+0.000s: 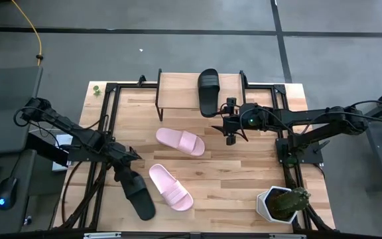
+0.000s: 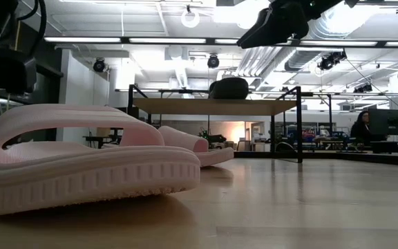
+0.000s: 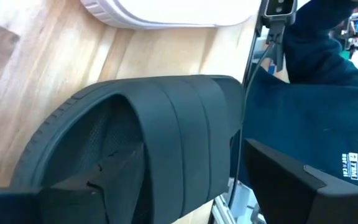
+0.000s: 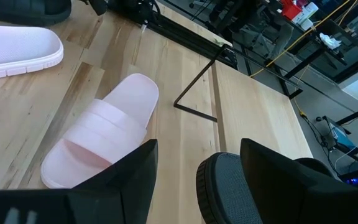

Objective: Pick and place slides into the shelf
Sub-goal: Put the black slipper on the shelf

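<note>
One black slide (image 1: 209, 91) lies on the shelf (image 1: 178, 101), just beside the right gripper (image 1: 231, 130), whose fingers hang spread and empty, apparently after release. Left gripper (image 1: 126, 167) straddles the second black slide (image 1: 136, 192), fingers open around its strap, near the table's front edge. Two pink slides (image 1: 179, 141) wait between them. No brand legible on any slide.

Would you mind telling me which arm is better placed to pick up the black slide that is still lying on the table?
Left. The left gripper sits right at the black slide on the table, whose strap fills its wrist view. The right gripper is open beside the black slide on the shelf, far across the table.
</note>
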Available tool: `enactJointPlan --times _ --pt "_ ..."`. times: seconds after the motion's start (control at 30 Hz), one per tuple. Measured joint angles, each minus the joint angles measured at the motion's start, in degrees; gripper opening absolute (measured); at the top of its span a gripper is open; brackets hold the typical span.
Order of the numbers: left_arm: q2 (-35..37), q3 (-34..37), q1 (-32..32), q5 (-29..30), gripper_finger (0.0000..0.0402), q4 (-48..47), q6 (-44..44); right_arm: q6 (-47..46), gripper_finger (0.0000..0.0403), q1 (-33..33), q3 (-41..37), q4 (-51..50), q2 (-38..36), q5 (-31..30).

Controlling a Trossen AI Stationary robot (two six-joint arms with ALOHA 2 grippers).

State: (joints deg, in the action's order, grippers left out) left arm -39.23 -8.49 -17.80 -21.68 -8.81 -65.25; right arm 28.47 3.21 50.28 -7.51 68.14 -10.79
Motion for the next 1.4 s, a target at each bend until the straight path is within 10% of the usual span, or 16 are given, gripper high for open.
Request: enactJointPlan --times 0.93,1.4 --pt "-9.0 0.0 0.0 -2.5 0.0255 6.1 0.3 -0.1 0.0220 0.0 0.0 0.0 0.0 0.0" --pt "-9.0 0.0 0.0 -2.7 0.0137 6.2 0.5 0.0 0.0220 0.0 0.0 0.0 0.0 0.0"
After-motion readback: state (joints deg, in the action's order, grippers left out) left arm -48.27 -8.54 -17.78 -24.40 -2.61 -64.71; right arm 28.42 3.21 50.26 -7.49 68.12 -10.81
